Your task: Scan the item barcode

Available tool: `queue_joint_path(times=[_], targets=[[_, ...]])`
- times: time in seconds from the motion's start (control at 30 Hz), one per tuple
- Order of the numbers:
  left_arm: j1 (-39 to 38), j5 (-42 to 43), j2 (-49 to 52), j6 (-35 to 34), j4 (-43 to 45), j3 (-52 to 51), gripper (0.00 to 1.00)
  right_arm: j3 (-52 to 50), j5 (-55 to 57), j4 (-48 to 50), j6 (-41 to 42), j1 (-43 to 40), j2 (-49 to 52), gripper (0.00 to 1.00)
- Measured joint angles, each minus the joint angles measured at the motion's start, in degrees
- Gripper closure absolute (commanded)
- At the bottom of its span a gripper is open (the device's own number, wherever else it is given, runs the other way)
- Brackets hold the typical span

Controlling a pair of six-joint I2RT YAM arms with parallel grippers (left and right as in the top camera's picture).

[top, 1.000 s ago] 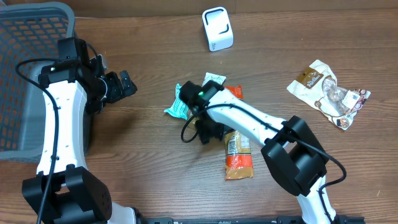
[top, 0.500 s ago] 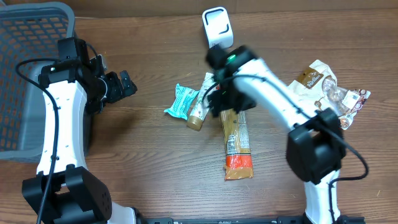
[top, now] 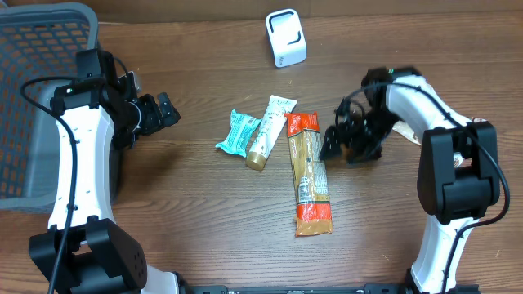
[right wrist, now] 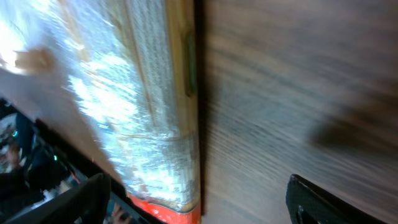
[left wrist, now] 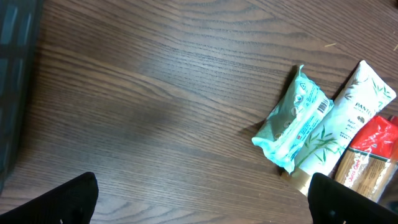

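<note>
The right gripper [top: 341, 144] sits low over the table [top: 188, 220], just beside the long packet [top: 310, 175] on its right, level with its upper half. Its fingers [right wrist: 323, 200] stand wide apart and grip nothing. In the right wrist view only the packet's edge and bare wood lie between them. That view is blurred, so I cannot tell whether a fingertip touches the wrapper.

The long packet, a clear wrapper with a red end and an orange end, lies flat on the table with its red end farther from the robot. I cannot make out a barcode on it.

A white tube [top: 268, 132] lies just left of the packet's red end, and a teal packet [top: 235, 133] lies against the tube's far side from the long packet. In the left wrist view a small barcode shows on the teal packet's upper face.

The white scanner [top: 286, 37] stands upright beyond the long packet's red end, well apart from it.

The left gripper [top: 169, 112] hovers well to the left of the long packet, past the teal packet. Its fingers are spread as wide as they go and hold nothing. The grey basket [top: 49, 16] stands farther left of the long packet, behind the left arm.
</note>
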Motion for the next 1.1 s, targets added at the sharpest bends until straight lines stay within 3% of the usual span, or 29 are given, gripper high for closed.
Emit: queue_joint_path(times=[0.23, 0.37, 0.53, 0.67, 0.87, 1.1], targets=[[0.00, 0.02, 0.00, 0.02, -0.02, 0.00, 0.00, -11.91, -8.81, 13.44, -0.85, 2.69, -3.61, 0.24], [0.00, 0.00, 0.00, 0.00, 0.00, 0.00, 0.00, -15.72, -11.47, 21.31, 1.29, 4.76, -4.57, 0.55], [0.00, 0.00, 0.00, 0.02, 0.00, 0.00, 0.00, -17.14, -11.72, 22.93, 3.43, 6.03, -4.13, 0.87], [0.00, 0.00, 0.00, 0.02, 0.00, 0.00, 0.00, -17.00, -12.46, 21.86, 4.28, 5.88, -4.11, 0.96], [0.00, 0.02, 0.00, 0.02, -0.02, 0.00, 0.00, -12.44, -10.23, 14.12, 3.93, 5.42, -2.89, 0.96], [0.00, 0.02, 0.00, 0.02, -0.02, 0.00, 0.00, 0.07, 5.33, 2.99, 9.51, 6.69, -3.04, 0.96]])
